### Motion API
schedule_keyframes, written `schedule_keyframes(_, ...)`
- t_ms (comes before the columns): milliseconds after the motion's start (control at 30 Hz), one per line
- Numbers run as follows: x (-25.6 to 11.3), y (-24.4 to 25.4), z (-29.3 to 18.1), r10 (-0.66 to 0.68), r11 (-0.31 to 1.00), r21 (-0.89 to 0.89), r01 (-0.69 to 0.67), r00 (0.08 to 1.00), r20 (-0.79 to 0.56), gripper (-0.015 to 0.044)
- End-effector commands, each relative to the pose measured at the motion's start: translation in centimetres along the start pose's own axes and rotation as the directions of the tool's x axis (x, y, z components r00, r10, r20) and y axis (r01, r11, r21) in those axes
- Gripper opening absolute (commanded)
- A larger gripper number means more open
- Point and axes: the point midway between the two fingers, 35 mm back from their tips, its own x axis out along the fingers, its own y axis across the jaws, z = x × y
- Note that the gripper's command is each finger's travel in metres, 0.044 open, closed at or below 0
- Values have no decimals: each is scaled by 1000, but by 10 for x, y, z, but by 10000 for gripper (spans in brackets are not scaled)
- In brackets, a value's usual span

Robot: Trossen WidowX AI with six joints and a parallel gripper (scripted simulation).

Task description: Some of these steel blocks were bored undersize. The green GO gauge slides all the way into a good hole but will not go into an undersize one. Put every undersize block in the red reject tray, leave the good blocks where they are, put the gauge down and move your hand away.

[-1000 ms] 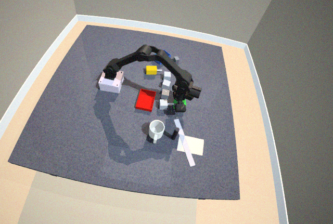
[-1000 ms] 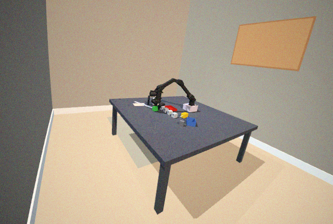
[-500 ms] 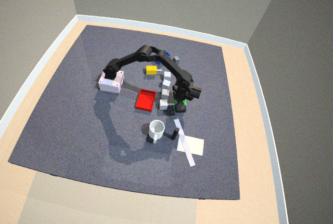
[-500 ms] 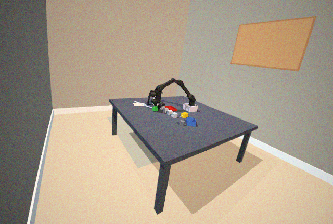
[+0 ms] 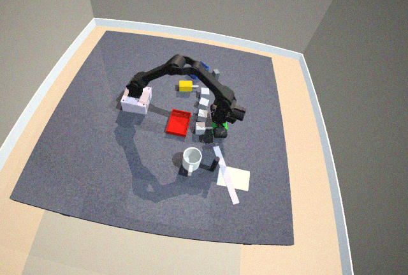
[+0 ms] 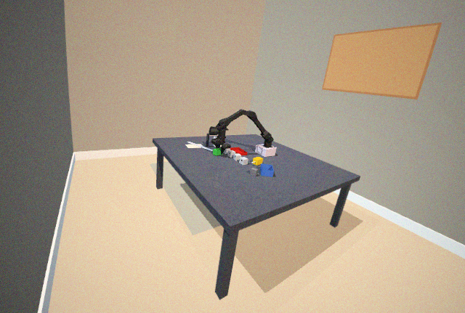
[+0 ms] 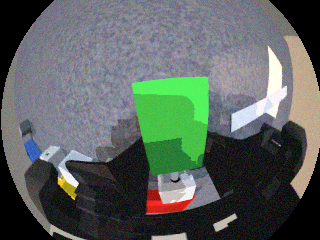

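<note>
My gripper (image 5: 219,126) (image 7: 176,155) is shut on the green GO gauge (image 6: 216,152) (image 7: 172,117), low over the table. Its pale pin points at the steel block (image 5: 200,127) (image 7: 176,190) nearest the mug. In the top view the pin's tip reaches the block's face; whether it is inside the hole cannot be told. Three more steel blocks (image 5: 202,114) (image 5: 204,103) (image 5: 204,92) stand in the same row. The red reject tray (image 5: 178,123) (image 6: 239,151) (image 7: 167,206) lies beside the row on the arm-base side and looks empty.
A yellow gauge (image 5: 185,85) (image 6: 257,160) lies near the row's far end. A blue tray (image 6: 267,170) and a grey block (image 5: 215,73) (image 6: 253,171) are beyond it. A mug (image 5: 191,159), a dark upright cylinder (image 5: 215,163), a pale strip (image 5: 229,184) and a paper (image 5: 241,178) lie on the other side.
</note>
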Motion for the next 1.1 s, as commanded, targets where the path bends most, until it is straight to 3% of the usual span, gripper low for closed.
schedule_keyframes(0, -4, 0, 0, 0, 1000, -4, 1, 1000, 11, 0)
schedule_keyframes(1067, -4, 0, -11, -1, 1000, -4, 1, 1000, 10, 0)
